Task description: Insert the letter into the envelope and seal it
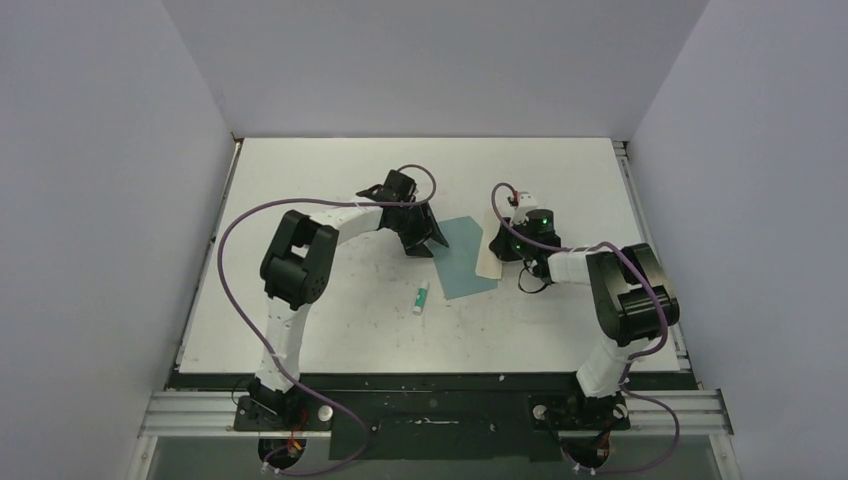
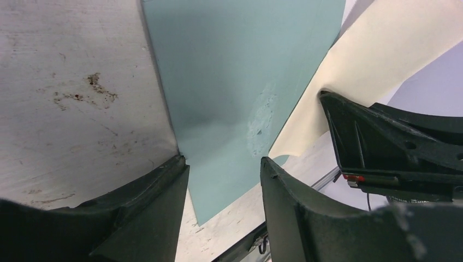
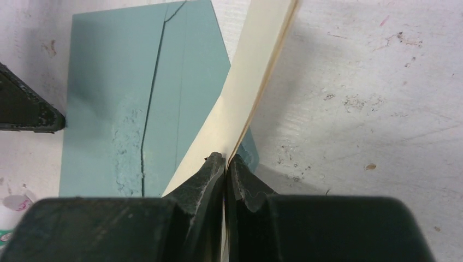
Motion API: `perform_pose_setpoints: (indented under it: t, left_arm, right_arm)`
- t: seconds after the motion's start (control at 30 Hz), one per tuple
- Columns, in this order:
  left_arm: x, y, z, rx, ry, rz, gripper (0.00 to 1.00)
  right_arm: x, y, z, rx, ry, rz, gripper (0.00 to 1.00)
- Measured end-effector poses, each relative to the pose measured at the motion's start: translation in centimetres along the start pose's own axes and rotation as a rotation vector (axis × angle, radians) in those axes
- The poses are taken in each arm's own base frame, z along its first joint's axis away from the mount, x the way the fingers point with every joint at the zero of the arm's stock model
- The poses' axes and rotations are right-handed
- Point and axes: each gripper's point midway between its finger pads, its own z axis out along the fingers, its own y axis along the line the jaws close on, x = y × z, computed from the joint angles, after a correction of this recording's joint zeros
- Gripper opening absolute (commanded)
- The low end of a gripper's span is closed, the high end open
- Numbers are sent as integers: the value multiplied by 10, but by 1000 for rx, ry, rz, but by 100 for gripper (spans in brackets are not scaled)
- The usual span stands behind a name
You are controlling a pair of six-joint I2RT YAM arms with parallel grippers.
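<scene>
The teal envelope (image 1: 465, 262) lies flat at the table's middle. It fills the middle of the left wrist view (image 2: 229, 82), and the right wrist view shows it with a scuffed patch (image 3: 120, 82). The letter (image 1: 488, 250) shows its cream side and stands on edge over the envelope's right side (image 2: 382, 49). My right gripper (image 3: 225, 158) is shut on the letter's edge (image 3: 256, 65) and holds it tilted up. My left gripper (image 2: 224, 166) is open, its fingertips down at the envelope's left edge, one fingertip (image 3: 27, 112) touching that edge. The envelope's opening is hidden.
A small white-and-green stick (image 1: 421, 297) lies on the table just near-left of the envelope. The white table (image 1: 330, 170) has walls on three sides and a metal rail (image 1: 640, 215) along its right edge.
</scene>
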Motion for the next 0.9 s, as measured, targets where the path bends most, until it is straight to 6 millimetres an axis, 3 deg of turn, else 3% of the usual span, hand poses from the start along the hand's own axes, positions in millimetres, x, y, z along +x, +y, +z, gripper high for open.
perform_pose_setpoints:
  t: [0.37,0.63,0.9]
  left_arm:
    - [-1,2,2,8,18,-30,42]
    - [-5,1,5,16,-3,-28,34]
    - [-16,-4,7,63,-55,-20,33]
  right_arm:
    - [-20,36,-1,-125,-100,72,5]
    - [-5,45,2,-138,-16,258,5]
    - [7,39,1,-81,40,423,5]
